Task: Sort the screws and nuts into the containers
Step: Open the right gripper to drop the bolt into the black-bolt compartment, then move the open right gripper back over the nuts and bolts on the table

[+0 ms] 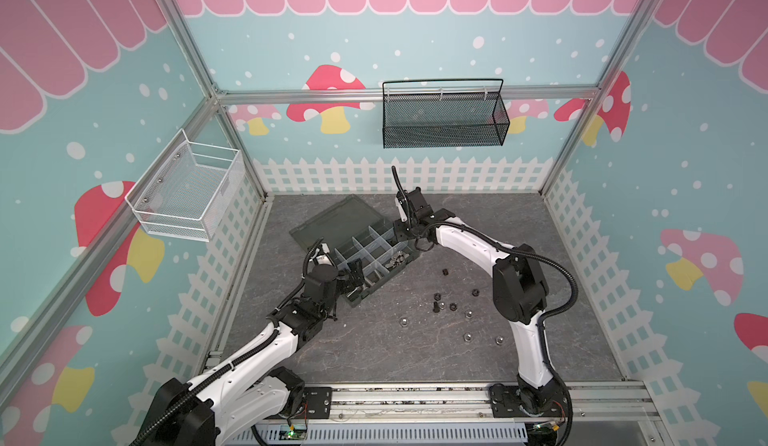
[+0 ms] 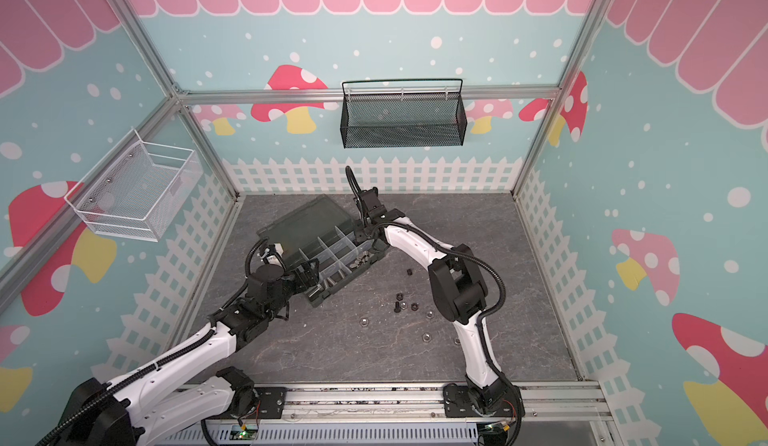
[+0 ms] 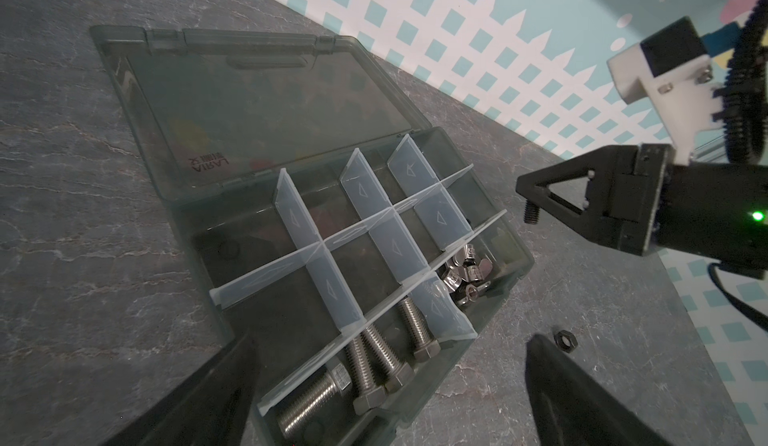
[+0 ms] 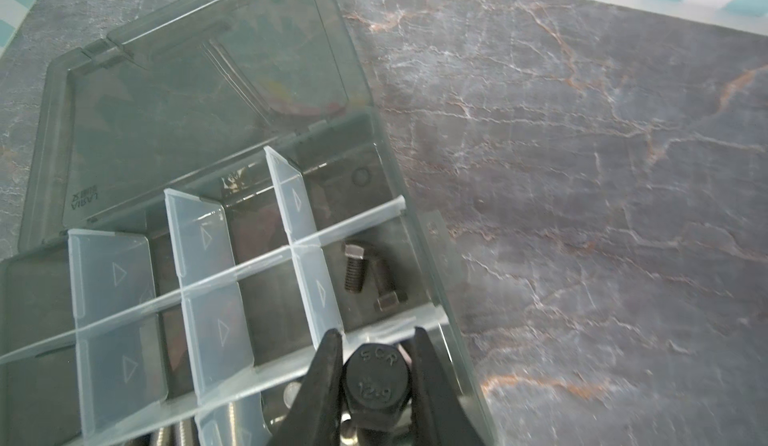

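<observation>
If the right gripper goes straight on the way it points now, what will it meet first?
Probably the organiser box: ahead of the right gripper, shut on a black screw, lie a pale divider and, beyond it, two more screws. Depth is unclear.

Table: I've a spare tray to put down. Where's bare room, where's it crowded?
Bare: the strip between the organiser box and the front rail, and the far right corner behind the right arm. Crowded: nuts and screws scattered right of the box.
</observation>
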Controlling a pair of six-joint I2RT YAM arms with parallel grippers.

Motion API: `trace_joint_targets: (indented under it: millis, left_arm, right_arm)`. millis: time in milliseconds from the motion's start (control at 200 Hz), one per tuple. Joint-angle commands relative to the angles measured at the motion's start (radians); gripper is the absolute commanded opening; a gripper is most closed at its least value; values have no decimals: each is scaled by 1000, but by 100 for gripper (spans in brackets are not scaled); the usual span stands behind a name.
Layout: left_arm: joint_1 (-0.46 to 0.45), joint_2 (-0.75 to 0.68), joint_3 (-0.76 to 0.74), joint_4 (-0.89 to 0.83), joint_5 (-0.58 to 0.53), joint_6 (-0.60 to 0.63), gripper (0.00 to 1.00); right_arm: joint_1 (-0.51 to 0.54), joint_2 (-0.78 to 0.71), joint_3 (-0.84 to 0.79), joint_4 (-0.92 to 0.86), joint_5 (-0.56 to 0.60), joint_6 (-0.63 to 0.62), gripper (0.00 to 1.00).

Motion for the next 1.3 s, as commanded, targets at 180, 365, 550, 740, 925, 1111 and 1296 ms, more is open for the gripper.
trace_joint_targets:
  millis: [180,365,550,740,925,1111,1296]
  left_arm:
    - [7,-22,-9,-29,-21,-16,100]
    - [7,-31,-11,-31,-30,-14,100]
    - [7,-29,-11,-30,-28,-18,100]
    - [7,-37,-15,-30,-30,-18,100]
    - [7,-60,-40,-14,-44,-21,100]
    - [8,-49,-32,-14,-44,-12,100]
    - [8,-23,-27,7,-33,-11,100]
  right_arm:
    - [9,149,157,-31,2,-55,10]
    - [9,190,190,-58,-7,-53,25]
    - [9,177,189,-76,1,-47,42]
    - [9,131,173,-78,3,-41,43]
    - [10,50,122,-75,0,-19,43]
    - [9,-88,-28,-53,27,9,43]
    - [11,-246,-243,-44,61,56,42]
